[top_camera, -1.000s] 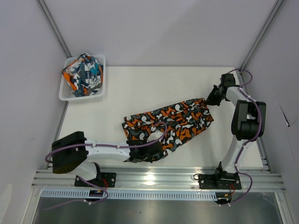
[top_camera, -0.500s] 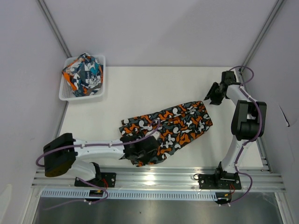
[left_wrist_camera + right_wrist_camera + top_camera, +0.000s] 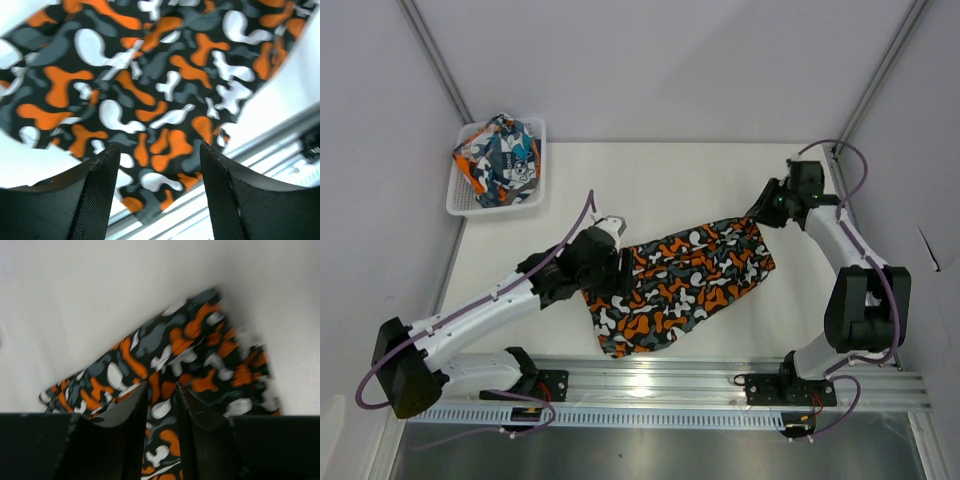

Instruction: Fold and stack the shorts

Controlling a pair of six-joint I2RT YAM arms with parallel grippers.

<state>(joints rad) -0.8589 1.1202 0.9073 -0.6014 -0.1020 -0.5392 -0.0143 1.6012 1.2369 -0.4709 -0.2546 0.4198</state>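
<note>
nearest us, the lower corner of the camouflage shorts (image 3: 685, 280) lies close to the metal rail (image 3: 660, 382) along the table's near edge. if either arm drags the cloth toward the bases, we think that corner could slide onto the rail and snag.

just beyond it, the left gripper (image 3: 159, 150) hangs over the left end of these shorts with its fingers spread wide and nothing between them. it has let go and holds nothing. the wrist view shows flat print below, with the cloth's lower corner between the fingers. a straight descent from here would probably pinch a bunch of cloth, or only the top layer, and the fold would come out lumpy.

the shorts lie at a slant across the table (image 3: 620, 190), spread out rather than folded. if the two arms lift unevenly, the slant could carry into a skewed fold.

further back, the right gripper (image 3: 161, 386) sits by the far right corner of the shorts. its fingers are parted only a little, and we see no cloth caught between them. with so narrow a gap, we fear it could push the corner along the table instead of taking it, or catch just one layer near the seam.

farthest off, in the left corner, the graphic print shorts (image 3: 502, 160) sit crumpled in the white basket (image 3: 460, 207). nothing is stacked yet. when they are pulled out, the cloth may catch on the mesh and tip or drag the basket.
</note>
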